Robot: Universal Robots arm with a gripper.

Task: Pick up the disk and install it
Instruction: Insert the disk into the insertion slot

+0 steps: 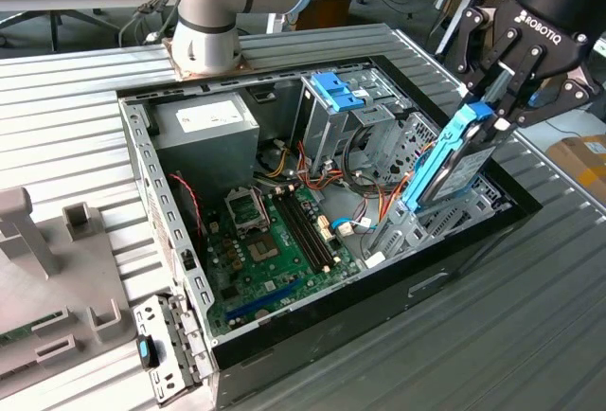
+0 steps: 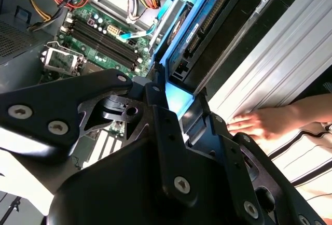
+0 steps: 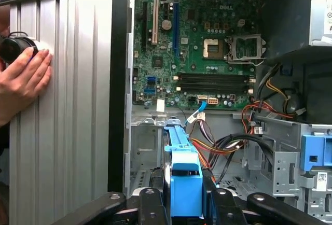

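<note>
One disk (image 1: pixel 445 169) on edge — long axis steep, lower end in the case (image 1: pixel 379 299) — fingers (image 1: pixel 499 78) clamped on its top

Bright even light, pale glare on ribbed table (image 3: pixel 78 90)

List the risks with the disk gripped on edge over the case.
1. The disk, pinched by the gripper at its top end, may tilt and jam against the bay.
2. The orange cables beside it may snag.
3. A person's hand rests on the table near the case.
</note>
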